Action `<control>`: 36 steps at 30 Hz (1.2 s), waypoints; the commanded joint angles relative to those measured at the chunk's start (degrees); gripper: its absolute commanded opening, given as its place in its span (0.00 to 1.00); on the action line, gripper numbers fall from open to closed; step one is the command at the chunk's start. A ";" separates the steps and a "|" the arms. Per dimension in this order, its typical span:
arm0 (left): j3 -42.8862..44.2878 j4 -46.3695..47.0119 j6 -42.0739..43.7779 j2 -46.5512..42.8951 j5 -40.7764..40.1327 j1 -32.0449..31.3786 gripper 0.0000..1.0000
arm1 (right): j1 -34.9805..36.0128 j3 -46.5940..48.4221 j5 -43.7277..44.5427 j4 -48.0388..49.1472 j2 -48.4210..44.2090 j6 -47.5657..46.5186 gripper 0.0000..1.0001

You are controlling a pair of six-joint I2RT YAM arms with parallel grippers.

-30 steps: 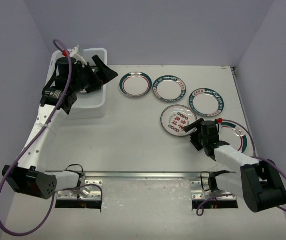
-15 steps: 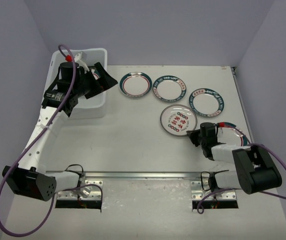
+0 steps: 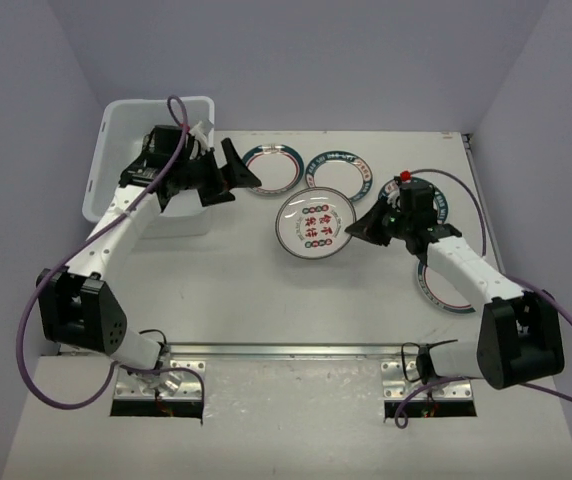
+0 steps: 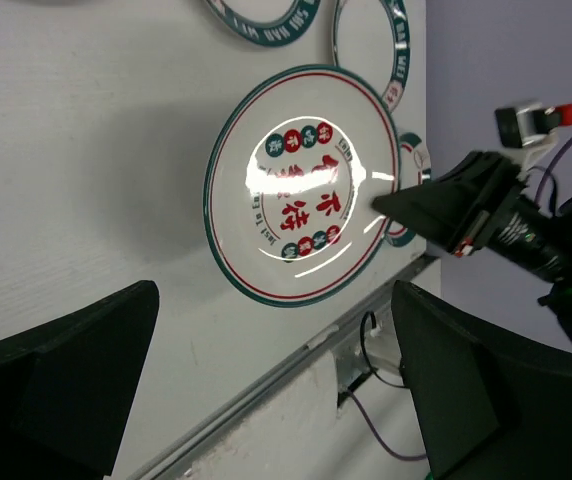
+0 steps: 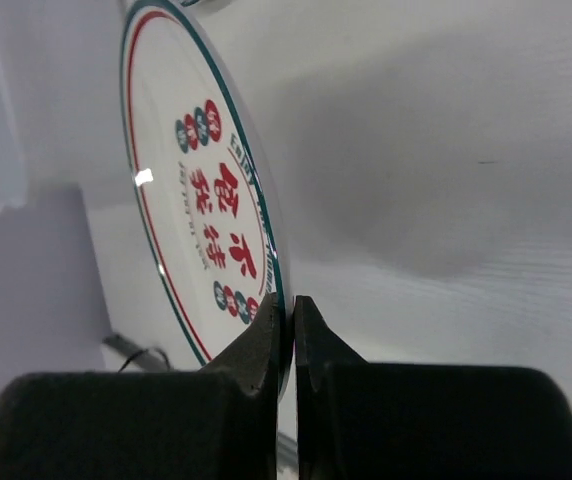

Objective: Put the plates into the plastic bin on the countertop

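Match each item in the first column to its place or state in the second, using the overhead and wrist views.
Column one:
1. left gripper
2. right gripper
3. plastic bin
4. patterned plate

Column two:
a. stands at the far left corner of the countertop
b. shut on a plate's rim
c. held by its edge above the table surface
d. open, holding nothing

Pairs: 1-d, 2-b, 3-a, 4-c

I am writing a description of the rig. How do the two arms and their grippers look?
The left arm and right arm have white links and black joints. The left gripper and right gripper have black wedge-shaped fingers. A purple cable runs along each arm.
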 commanded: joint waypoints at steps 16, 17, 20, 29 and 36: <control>0.66 6.68 1.43 4.65 13.54 -1.25 0.00 | 0.54 17.59 -33.93 -0.44 5.51 -2.74 0.28; 1.26 6.63 0.19 4.50 11.24 -0.71 0.00 | 0.54 17.84 -31.94 -2.43 5.56 -3.54 0.63; 3.71 6.57 -3.20 4.14 6.84 3.82 0.00 | 0.38 19.01 -23.19 -10.46 5.19 -7.18 0.99; 2.09 8.68 -19.60 0.28 -22.31 27.06 0.00 | -0.07 14.83 -11.15 -19.16 0.68 -9.90 0.99; 16.91 6.15 -20.30 18.45 -31.20 30.54 0.00 | -0.51 11.34 -11.18 -19.85 -3.35 -11.23 0.99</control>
